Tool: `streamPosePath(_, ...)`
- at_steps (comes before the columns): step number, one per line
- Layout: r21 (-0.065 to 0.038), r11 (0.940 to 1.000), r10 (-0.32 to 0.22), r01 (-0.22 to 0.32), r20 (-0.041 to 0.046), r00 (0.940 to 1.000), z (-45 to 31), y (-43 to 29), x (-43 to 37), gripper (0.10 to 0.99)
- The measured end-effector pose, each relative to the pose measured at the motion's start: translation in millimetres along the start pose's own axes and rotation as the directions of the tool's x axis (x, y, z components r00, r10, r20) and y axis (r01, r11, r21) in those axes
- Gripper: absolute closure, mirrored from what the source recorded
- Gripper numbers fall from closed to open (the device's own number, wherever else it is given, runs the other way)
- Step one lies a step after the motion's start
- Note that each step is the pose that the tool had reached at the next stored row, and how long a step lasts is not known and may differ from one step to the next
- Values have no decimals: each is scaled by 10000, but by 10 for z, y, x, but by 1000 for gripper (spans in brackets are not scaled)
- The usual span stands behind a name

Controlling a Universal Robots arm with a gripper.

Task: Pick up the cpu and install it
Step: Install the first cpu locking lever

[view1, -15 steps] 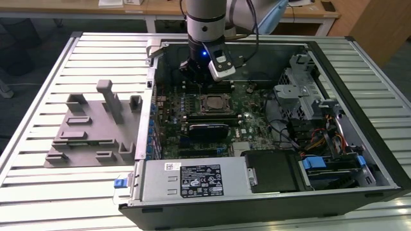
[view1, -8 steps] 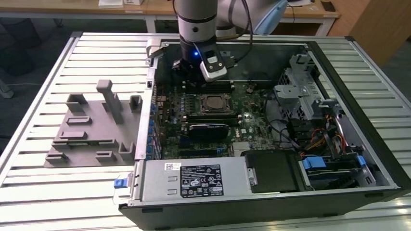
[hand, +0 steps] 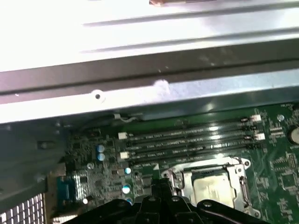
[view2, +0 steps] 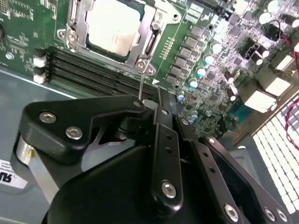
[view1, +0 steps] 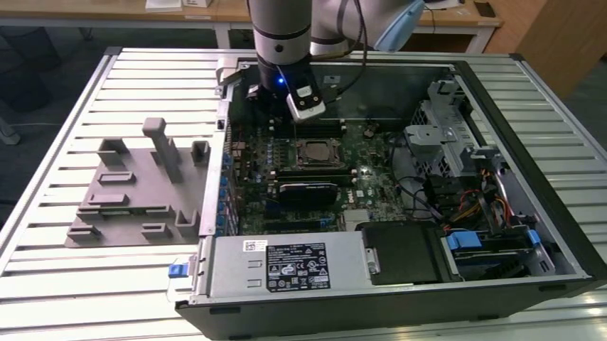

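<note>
The cpu point(view1: 311, 151) lies flat in its socket on the green motherboard point(view1: 370, 177) inside the open computer case. Its silver top point(view2: 114, 25) sits inside the metal socket frame, also seen in the first wrist view point(hand: 212, 186). My gripper point(view1: 283, 121) hangs just behind the socket, over the memory slots point(view2: 93, 70). Its black fingers point(view2: 159, 121) stand together, shut. A thin metal socket lever point(view2: 140, 84) rises from the frame's corner up to the fingertips; I cannot tell whether it is pinched. In the first wrist view the gripper point(hand: 161, 184) tip sits beside the socket's edge.
The case's back wall point(hand: 140, 88) stands close behind the gripper. A drive cage with cables point(view1: 455, 149) fills the exterior view's right and the power supply point(view1: 284, 266) the front. A grey holder plate with blocks point(view1: 133, 192) lies on the slatted table at the exterior view's left.
</note>
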State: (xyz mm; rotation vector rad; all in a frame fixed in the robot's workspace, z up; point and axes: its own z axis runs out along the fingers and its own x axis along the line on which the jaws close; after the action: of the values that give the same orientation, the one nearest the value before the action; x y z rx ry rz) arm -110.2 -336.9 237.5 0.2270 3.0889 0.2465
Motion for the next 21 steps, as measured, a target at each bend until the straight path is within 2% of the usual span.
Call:
streamPosePath(4, -43, 10000, 0, 0, -7, 10000, 0, -1, 0, 980)
streamPosePath(10, -509, 9987, 20, -23, -75, 10000, 0, 0, 0, 980)
streamPosePath(12, -724, 9974, 24, -32, -107, 9999, 0, 0, 0, 980)
streamPosePath(16, -754, 9971, 25, -34, -111, 9999, 1, 2, -14, 980)
streamPosePath(21, -754, 9971, 26, -34, -111, 9999, 6, 15, -105, 980)
